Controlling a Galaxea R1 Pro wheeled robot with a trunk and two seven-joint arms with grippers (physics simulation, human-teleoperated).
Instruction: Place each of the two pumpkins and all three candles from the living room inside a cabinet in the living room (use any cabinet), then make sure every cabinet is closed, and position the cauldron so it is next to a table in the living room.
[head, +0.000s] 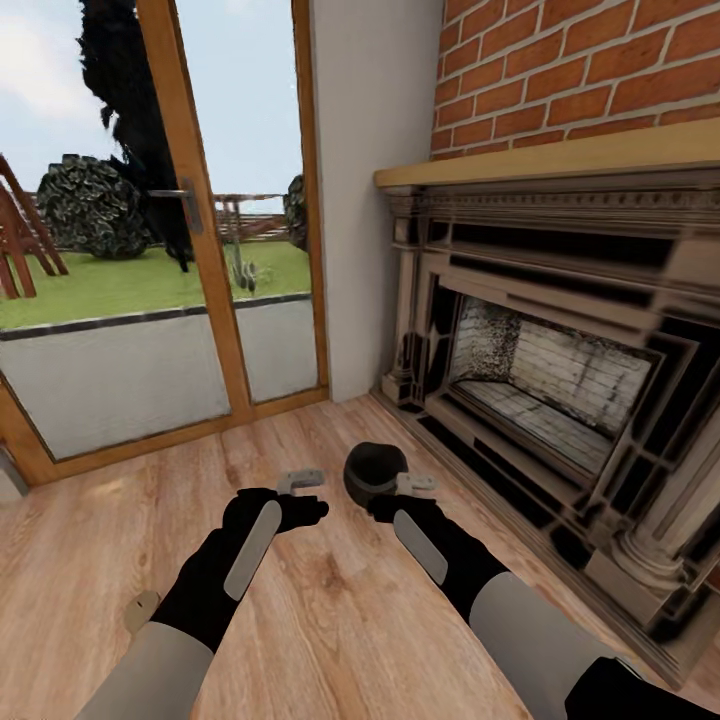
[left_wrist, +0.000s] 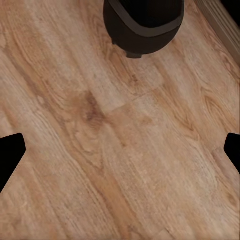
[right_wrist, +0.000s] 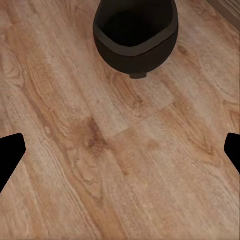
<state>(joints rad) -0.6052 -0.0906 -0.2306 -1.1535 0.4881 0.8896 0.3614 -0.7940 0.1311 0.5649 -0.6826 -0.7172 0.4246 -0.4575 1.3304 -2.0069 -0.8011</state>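
Head view: both arms reach forward over the wood floor (head: 330, 600). The cauldron (head: 372, 472) sits on the floor between the two hands, ahead of the right hand (head: 415, 487) and clear of it, just beside the left hand (head: 300, 482). From here the right forearm and hand cover part of the pot's near side.

Wrist views add what the head view lacks. Left wrist view: cauldron (left_wrist: 145, 25) ahead of the fingers, cut off by the frame edge, one small foot visible under its belly. Right wrist view: cauldron (right_wrist: 136, 37) ahead too, open mouth and rim showing, one foot visible, top cut off. In both, only dark fingertip corners appear at opposite frame edges, far apart, nothing between them but floor: both hands wide, holding nothing.

Head view only: fireplace (head: 560, 380) with brick wall above, just past the right hand; wood-framed glass door (head: 190, 250) past the left hand, lawn outside. A small beige object (head: 140, 610) lies on the floor beside the left forearm, partly hidden; can't tell what it is.
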